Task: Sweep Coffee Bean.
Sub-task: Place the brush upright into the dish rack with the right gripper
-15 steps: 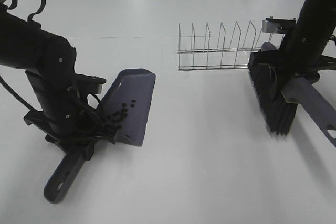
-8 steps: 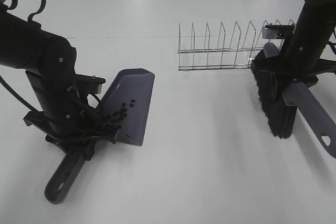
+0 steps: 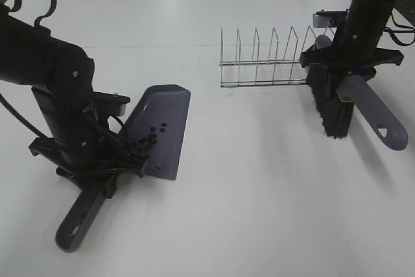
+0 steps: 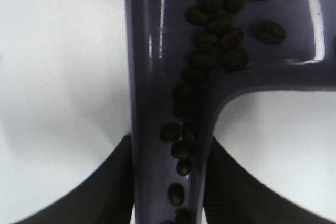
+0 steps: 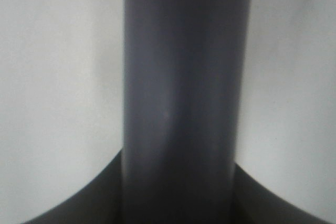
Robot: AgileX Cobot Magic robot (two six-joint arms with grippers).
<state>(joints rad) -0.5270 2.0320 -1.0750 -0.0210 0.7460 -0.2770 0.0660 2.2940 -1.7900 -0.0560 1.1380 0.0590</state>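
The coffee beans (image 4: 210, 40) lie inside the purple dustpan (image 3: 162, 124), crowding its back wall and trailing down the hollow handle. We judge the pan is tipped back so they cannot roll out. Our left gripper (image 3: 97, 173) is clamped on that handle near the desk's (image 3: 259, 212) left front. Our right gripper (image 3: 347, 63) is closed on the brush (image 3: 334, 105) handle, bristles down beside the wire rack (image 3: 266, 63), well apart from the pan.

No lettering reads on the dustpan (image 3: 172, 113) or brush (image 3: 332, 108); wrist views perhaps too blurred to tell.
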